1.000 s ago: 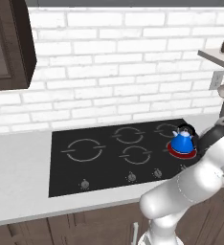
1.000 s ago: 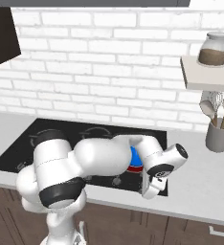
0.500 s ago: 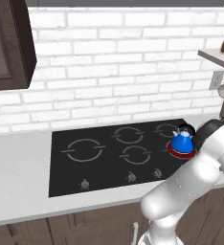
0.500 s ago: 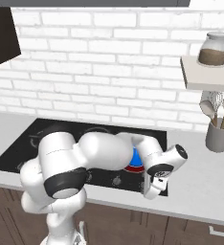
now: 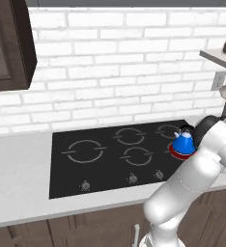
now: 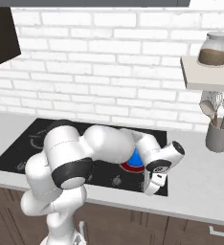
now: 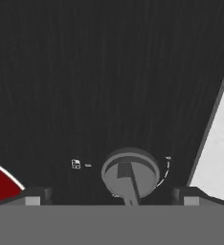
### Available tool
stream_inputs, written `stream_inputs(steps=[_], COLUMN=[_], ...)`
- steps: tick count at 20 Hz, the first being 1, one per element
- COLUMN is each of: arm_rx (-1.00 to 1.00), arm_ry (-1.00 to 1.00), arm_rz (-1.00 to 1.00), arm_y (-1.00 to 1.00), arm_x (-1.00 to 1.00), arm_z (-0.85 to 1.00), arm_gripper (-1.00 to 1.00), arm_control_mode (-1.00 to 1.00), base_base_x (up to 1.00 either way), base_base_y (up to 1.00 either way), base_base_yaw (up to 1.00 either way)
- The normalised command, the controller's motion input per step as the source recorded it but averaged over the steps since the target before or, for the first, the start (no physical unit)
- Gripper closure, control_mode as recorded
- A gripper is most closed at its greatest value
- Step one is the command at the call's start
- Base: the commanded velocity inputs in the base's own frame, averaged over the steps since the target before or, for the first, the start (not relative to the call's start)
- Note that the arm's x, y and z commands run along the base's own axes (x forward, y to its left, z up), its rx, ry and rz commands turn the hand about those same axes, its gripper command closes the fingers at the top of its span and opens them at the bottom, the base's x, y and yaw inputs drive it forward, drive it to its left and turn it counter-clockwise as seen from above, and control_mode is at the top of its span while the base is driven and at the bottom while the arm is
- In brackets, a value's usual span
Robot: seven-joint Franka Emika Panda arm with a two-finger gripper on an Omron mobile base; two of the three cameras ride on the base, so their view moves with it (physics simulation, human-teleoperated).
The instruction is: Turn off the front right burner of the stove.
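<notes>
While the front right burner [image 5: 181, 151] glows red under the small blue kettle [image 5: 184, 141], we know the job is not done yet. It sits at the right side of the stove [image 5: 86, 171], in the nearer row of rings, and we catch its red edge in the hand view too, low at the left.

We've got the gripper [image 7: 111, 194] poised right over a round grey knob [image 7: 130, 172] on the near right corner of the black glass. Its two dark fingertips [image 7: 35, 195] stand well apart, one on each side of the knob, the gap between them much wider than the knob. We judge this to be the approach stage: the hand is lined up, but no grip shows and the ring is lit. What's left, as we read it, is closing on that knob and turning it until the red goes out.

Now the hard parts. From the left base view the white arm covers the near right corner, so that knob is hidden there; we see other knobs [image 5: 132, 179] along the near edge. From the right base view the hand [image 6: 153, 181] hangs over the stove's near right edge, and the arm blocks much of the glass. Whether the fingertips touch the glass, we can't tell. The tiny markings beside the knob are too small to read.
</notes>
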Motion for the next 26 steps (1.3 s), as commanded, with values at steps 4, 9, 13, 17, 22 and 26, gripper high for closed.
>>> stream_inputs(steps=[4,9,13,17,22,26], arm_rx=[0.0,0.0,0.0,0.0,-0.03,-0.04], arm_ry=[0.05,0.06,0.02,0.0,0.0,0.0], arm_rz=[0.0,0.0,0.0,0.0,0.0,0.0], arm_y=[-0.04,-0.16,0.0,-0.04,-0.01,0.0], arm_x=[0.08,-0.06,-0.04,0.0,-0.25,-0.13], arm_z=[-0.09,-0.18,-0.01,0.0,-0.08,-0.01], arm_gripper=[-1.0,-1.0,-1.0,-1.0,-1.0,-1.0], arm_control_mode=[-1.0,-1.0,-1.0,-1.0,-1.0,-1.0], base_base_x=[0.0,0.0,0.0,0.0,0.0,0.0], base_base_y=[0.0,0.0,0.0,0.0,0.0,0.0], base_base_yaw=[0.0,0.0,0.0,0.0,0.0,0.0])
